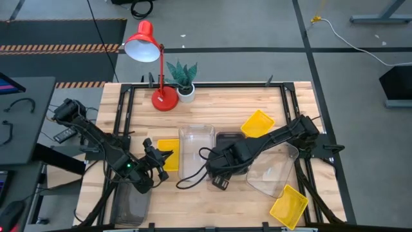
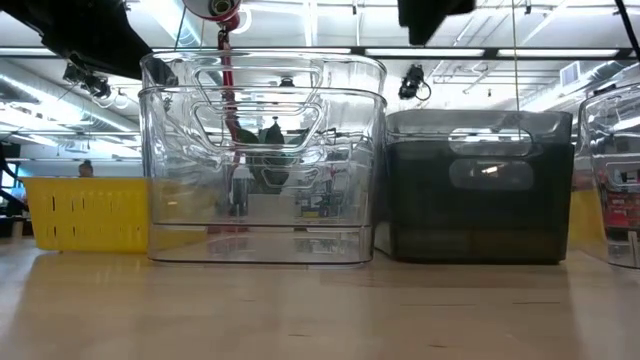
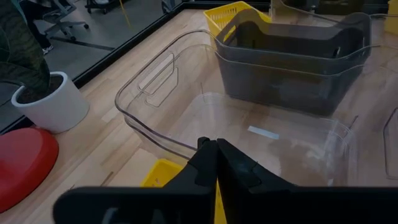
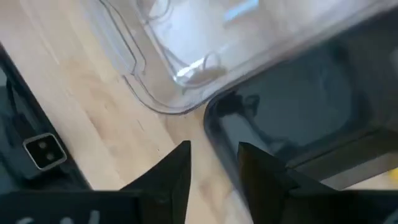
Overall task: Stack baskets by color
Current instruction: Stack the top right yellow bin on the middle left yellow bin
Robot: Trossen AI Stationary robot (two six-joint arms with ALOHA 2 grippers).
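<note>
1. Centre of the tabletop (image 1: 212, 109): a clear basket (image 1: 196, 149) stands just beside a dark grey basket (image 1: 228, 143), walls nearly touching in the low view. The left wrist view suggests the grey one is two nested bins.
2. The right end effector (image 1: 220, 173) hovers above the near edge of the grey basket. Its fingers (image 4: 171, 174) stand apart with bare wood between them, gripping nothing.
3. The left end effector (image 1: 156, 158) hovers by a yellow basket (image 1: 168, 153) at the clear basket's left side, fingers (image 3: 214, 163) pressed together, nothing visibly held.
4. More stock around: a yellow basket (image 1: 257, 124) tilted at the back right, another yellow one (image 1: 288, 206) at the front right corner, a second clear basket (image 1: 273, 171) under the right arm, and a greyish bin (image 1: 132, 205) at the front left edge.
5. Risk: the right fingers are well above the grey rim; a careless move down could nudge the grey basket into the clear one and shove both askew.
6. Risk: the clear walls are hard to read, so a misjudged closing could slide off the rim.
7. Hidden: the right arm covers much of the second clear basket; the front-left bin is cut off, and whether it is grey or clear I cannot say.
8. The red lamp (image 1: 145, 45) and potted plant (image 1: 183, 80) stand at the back, well apart from the action.
</note>
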